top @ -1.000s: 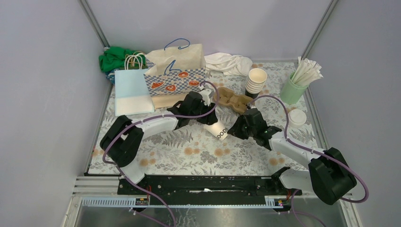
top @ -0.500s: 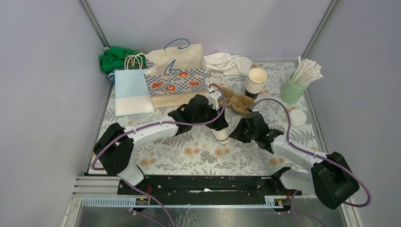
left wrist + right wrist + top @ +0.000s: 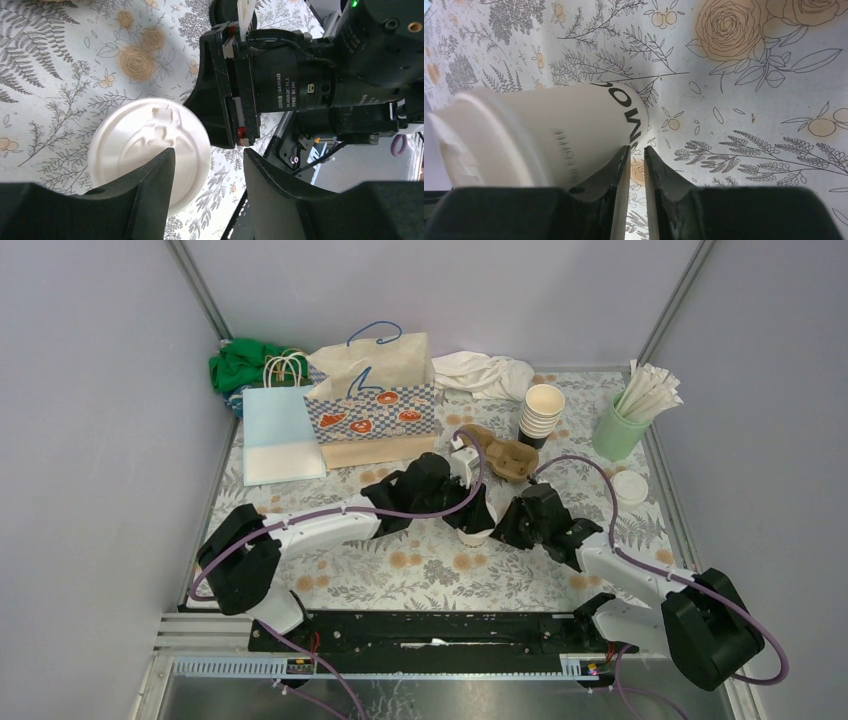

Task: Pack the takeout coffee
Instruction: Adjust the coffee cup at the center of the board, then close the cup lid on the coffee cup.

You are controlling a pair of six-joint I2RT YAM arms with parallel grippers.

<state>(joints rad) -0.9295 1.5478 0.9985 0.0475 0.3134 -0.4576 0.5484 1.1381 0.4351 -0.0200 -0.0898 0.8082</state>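
1. In the middle of the table [image 3: 330, 575], on the near-edge side of the carrier [image 3: 503, 454], the cup [image 3: 476, 533] is standing with its lid [image 3: 142, 142] on top, about upright as far as I can tell.
2. The left gripper [image 3: 209, 162] is hanging over it with its fingers spread. The lid is showing mostly behind one finger rather than in the gap, so it is gripping nothing.
3. The right gripper [image 3: 636, 152] is lying low beside the cup, its fingers pressed almost together with nothing in the slit. One finger seems to be leaning on the cup's wall.
4. I am reading this as the left arm's release of the cup. It should be backing off up and to the left, leaving the cup standing on the table.
5. The backing off should be going gently, since paper is likely buckling under force and the lid popping off.
6. The right gripper should be leaving the cup too, backing toward the right edge, because the two are crowding each other.
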